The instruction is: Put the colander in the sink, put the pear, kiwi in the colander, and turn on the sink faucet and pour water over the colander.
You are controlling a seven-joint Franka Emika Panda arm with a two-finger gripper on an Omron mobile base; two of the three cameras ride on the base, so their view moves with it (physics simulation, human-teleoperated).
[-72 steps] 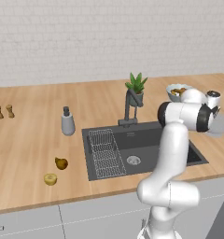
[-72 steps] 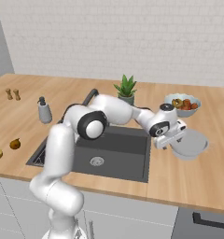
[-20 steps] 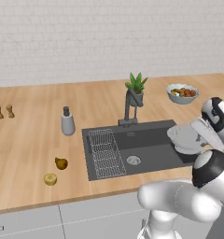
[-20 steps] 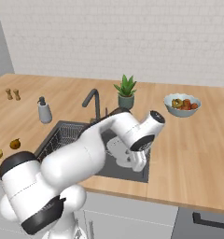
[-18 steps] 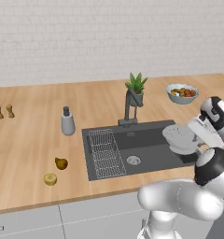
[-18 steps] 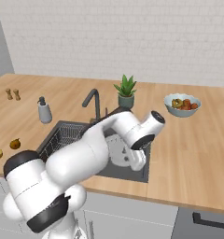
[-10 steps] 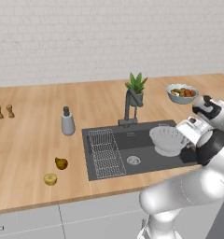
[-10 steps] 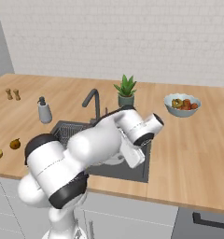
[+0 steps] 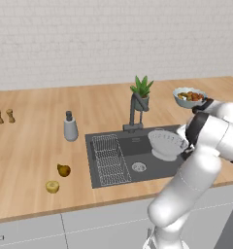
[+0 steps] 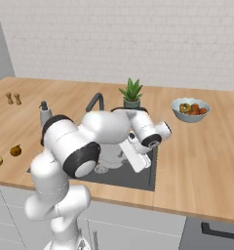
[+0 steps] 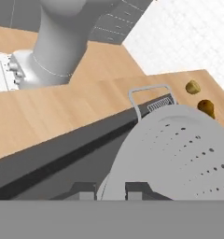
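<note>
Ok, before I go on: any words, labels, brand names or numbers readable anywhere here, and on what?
None can be read. The soap bottle, the fruit bowl, the plant pot, the colander, the tap and the sink are all plain, with no print or marks showing on them.
</note>
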